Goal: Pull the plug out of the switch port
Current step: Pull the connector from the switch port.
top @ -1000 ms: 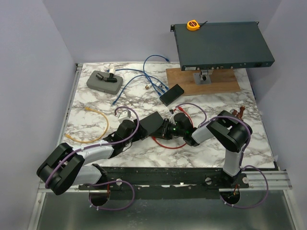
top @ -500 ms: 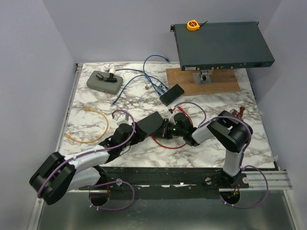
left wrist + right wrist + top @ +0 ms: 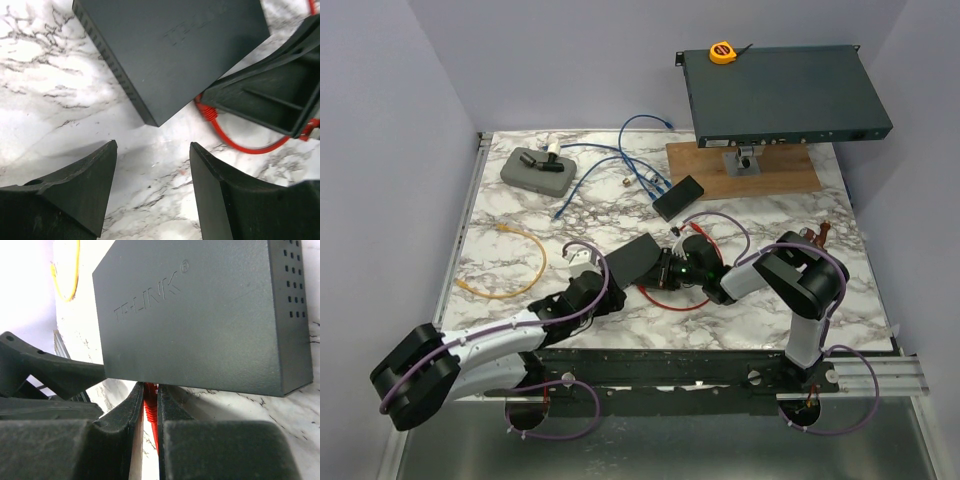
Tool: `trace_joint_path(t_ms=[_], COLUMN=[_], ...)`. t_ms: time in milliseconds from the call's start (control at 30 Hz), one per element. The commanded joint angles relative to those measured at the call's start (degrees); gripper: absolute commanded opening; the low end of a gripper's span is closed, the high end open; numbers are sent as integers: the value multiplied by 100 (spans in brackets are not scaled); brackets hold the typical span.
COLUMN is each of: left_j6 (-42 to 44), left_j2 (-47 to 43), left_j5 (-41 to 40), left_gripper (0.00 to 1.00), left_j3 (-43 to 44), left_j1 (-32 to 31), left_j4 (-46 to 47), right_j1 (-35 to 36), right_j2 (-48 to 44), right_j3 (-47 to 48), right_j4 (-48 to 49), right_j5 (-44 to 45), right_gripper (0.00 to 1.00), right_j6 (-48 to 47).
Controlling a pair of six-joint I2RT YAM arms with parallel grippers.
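Red plug (image 3: 151, 412) is seen clamped between the fingers of the right gripper (image 3: 150, 386), at the right side of the black switch (image 3: 200, 315), near centre. The left gripper (image 3: 152, 146) is held with jaws apart just left of the switch, touching nothing. Unbraced, the switch could be dragged along when the plug is pulled.

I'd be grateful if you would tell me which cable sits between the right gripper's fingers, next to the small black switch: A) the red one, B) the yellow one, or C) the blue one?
A: in the right wrist view, the right gripper has its fingers pinched on the red cable, just below the edge of the TP-Link switch.
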Motion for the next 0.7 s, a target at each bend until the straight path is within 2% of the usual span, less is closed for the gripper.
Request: trace_joint_path(t_ms=[0, 267, 667], left_j6=[166, 286, 389], left_j2=[474, 1000, 1568], left_j5=[-427, -415, -760], left_gripper=[60, 60, 60], left_j3=[341, 509, 817], left_j1=[-219, -242, -237], left_j4=[-281, -103, -458], right_j1=[19, 15, 14], right_j2=[49, 111, 95], right_j3=[-98, -97, -84], right_j4=[-711, -724, -804], right_j5=[-16, -91, -308], right_gripper=[1, 1, 1], right_j6=[-258, -267, -350])
